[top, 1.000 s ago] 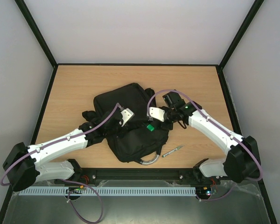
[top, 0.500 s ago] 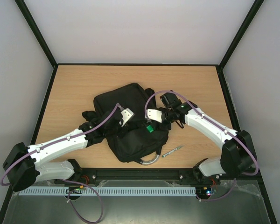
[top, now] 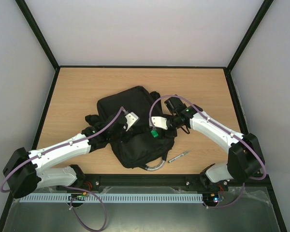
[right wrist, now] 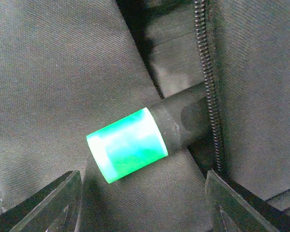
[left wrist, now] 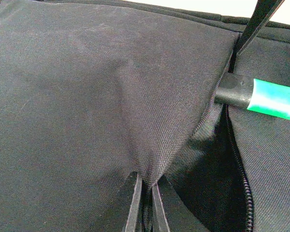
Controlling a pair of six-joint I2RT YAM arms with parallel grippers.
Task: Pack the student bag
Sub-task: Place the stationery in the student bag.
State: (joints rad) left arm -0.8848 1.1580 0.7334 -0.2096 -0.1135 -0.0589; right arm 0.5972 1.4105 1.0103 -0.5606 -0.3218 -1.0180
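Observation:
The student bag (top: pixel 130 104) lies flat mid-table, black, with its zip (right wrist: pixel 210 96) parted. My left gripper (left wrist: pixel 146 186) is shut on a pinch of the bag's fabric (left wrist: pixel 87 96) beside the opening, pulling it into a ridge. A black marker with a green cap (right wrist: pixel 128 144) pokes out of the opening, its dark end inside the bag; it also shows in the left wrist view (left wrist: pixel 268 99) and from above (top: pixel 155 134). My right gripper (right wrist: pixel 141 182) stands open just behind the cap, its fingers wide on either side without touching it.
A thin grey pen (top: pixel 179 156) lies on the wooden table (top: pixel 208 87) right of the bag's near end. The bag's grey loop handle (top: pixel 154 166) curls toward the table's near edge. Black straps (top: pixel 93 121) spread to the bag's left.
My right gripper has shifted slightly left toward the bag and its jaws stand a little wider. The left arm and the bag have not moved.

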